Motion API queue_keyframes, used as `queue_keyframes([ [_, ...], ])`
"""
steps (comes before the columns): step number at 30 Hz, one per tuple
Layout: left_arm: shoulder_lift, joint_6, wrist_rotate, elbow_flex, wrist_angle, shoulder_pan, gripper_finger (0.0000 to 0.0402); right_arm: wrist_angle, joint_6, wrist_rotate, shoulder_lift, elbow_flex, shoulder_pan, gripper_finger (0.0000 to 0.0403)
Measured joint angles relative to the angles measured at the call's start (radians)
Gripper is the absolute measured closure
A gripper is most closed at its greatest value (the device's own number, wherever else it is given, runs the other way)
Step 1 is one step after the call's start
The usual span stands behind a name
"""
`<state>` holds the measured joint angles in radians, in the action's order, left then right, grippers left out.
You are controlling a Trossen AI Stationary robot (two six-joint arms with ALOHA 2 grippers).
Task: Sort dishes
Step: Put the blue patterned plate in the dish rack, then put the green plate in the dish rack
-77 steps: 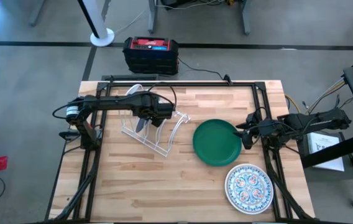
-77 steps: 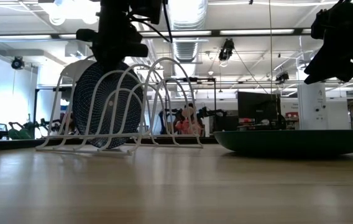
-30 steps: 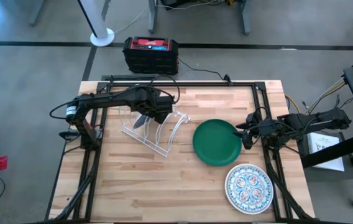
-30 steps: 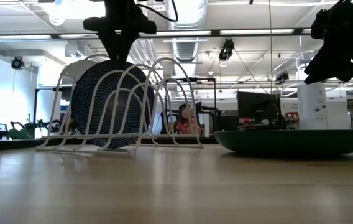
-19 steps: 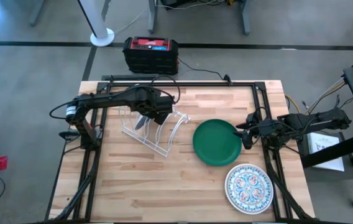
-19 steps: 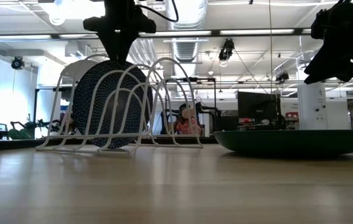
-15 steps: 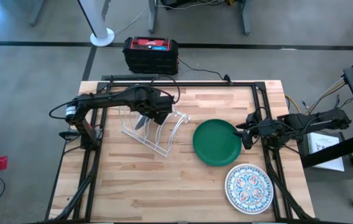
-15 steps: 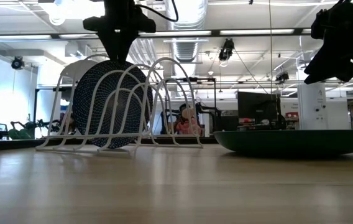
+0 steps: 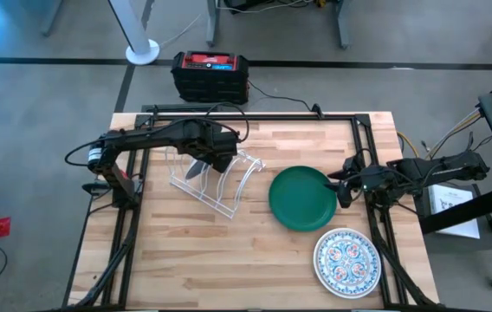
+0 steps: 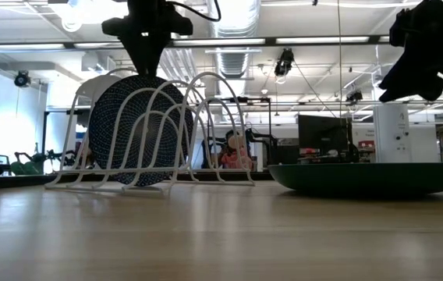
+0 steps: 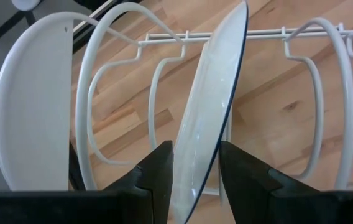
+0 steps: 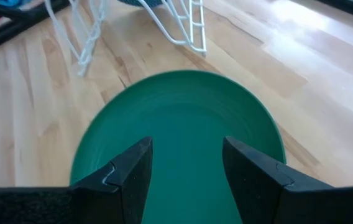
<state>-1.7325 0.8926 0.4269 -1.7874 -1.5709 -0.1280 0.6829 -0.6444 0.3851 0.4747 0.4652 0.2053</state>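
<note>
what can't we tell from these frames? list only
- Left gripper straddles the dark blue plate standing in the white wire rack; left wrist view doesn't show whether the fingers touch it.
- White plate: low view hides most of it behind the blue plate.
- Floral plate: out of frame in the low and both wrist views.
- Right gripper open above the green plate; its height above the plate is unclear.

A white wire rack stands on the wooden tabletop; beyond it, a red-topped black case sits on the grey floor.
</note>
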Motion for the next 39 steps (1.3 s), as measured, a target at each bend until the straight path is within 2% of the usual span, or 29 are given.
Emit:
queue_keyframes([
  [11,0.004,-0.054,-0.027,0.0,0.0,-0.001,0.0283,-0.093,0.042,0.002,0.0,0.0,0.0,0.0217],
  [31,0.07,-0.049,-0.025,-0.001,-0.001,-0.012,0.0283,-0.097,0.048,0.008,0.0,0.0,0.0,0.0217],
  [36,0.078,-0.064,-0.052,-0.101,-0.001,0.025,0.0283,-0.182,0.103,0.009,0.01,-0.009,0.0,0.0217],
  [39,0.071,-0.088,-0.019,-0.21,0.0,0.082,0.0283,-0.285,0.159,0.009,0.048,-0.019,-0.001,0.0218],
])
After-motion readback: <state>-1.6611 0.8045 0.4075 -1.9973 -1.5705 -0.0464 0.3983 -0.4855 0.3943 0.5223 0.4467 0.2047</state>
